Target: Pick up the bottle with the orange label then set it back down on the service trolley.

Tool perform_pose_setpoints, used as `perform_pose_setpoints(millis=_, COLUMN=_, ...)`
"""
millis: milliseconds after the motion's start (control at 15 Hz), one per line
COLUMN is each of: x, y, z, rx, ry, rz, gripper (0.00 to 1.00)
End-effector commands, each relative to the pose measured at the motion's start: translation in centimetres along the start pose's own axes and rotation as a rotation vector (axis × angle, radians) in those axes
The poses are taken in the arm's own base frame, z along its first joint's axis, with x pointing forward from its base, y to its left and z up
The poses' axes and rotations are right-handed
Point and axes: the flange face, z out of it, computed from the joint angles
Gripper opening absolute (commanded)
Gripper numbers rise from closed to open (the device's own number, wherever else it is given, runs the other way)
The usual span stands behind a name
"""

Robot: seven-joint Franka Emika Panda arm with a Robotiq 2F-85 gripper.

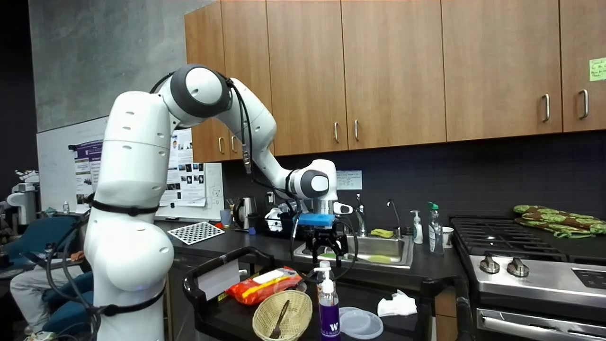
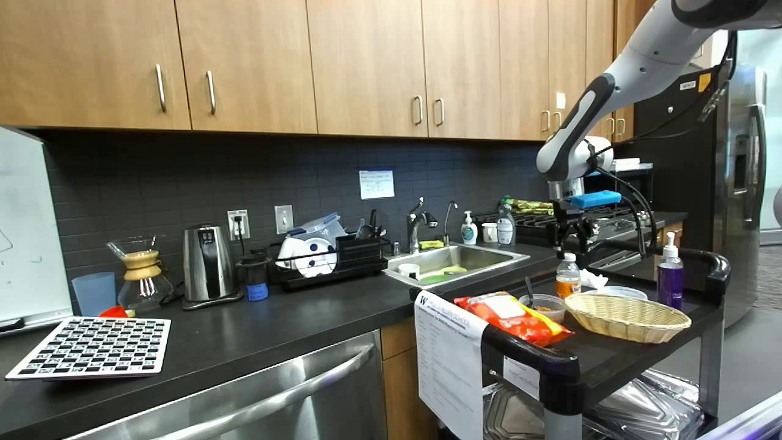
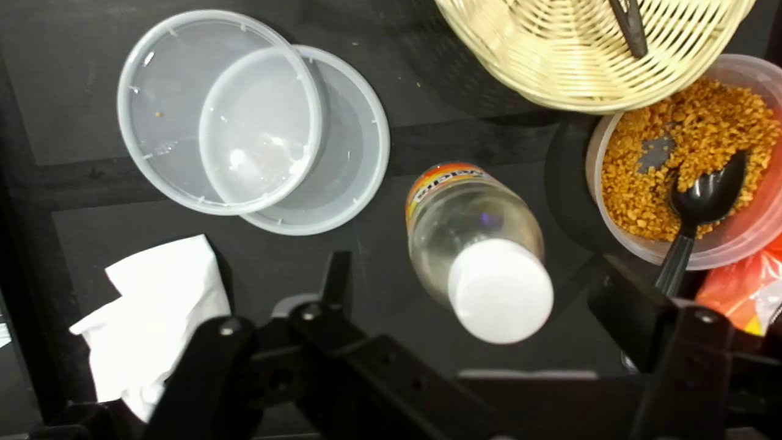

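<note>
The bottle with the orange label (image 2: 568, 282) stands upright on the service trolley (image 2: 641, 360) in an exterior view. It has a white cap and clear body. In the wrist view the bottle (image 3: 452, 226) is seen from above, between the spread fingers. In an exterior view mostly its cap (image 1: 325, 264) shows, behind the pump bottle. My gripper (image 1: 326, 255) is open and empty above the bottle, its fingers pointing down. In the wrist view the gripper (image 3: 474, 284) has a finger on each side of the cap, apart from it.
A wicker basket (image 2: 629, 318) with a fork, a purple pump bottle (image 2: 670, 281), a red chip bag (image 2: 513, 315), a tub of crumbs (image 3: 635, 201) with a black spoon, clear lids (image 3: 342, 153) and a white napkin (image 3: 165, 305) surround the bottle. The trolley has raised black handles.
</note>
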Motion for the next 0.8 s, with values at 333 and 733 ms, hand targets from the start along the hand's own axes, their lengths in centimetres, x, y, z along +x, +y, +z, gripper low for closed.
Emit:
perform_pose_setpoints(millis=333, x=2.1, y=0.1, z=1.4, rx=0.01, ry=0.018, rz=-0.03, gripper=0.5)
perform_pose_setpoints(millis=733, x=2.0, y=-0.5, z=0.2, rx=-0.001, ry=0.03, rz=-0.032, gripper=0.47)
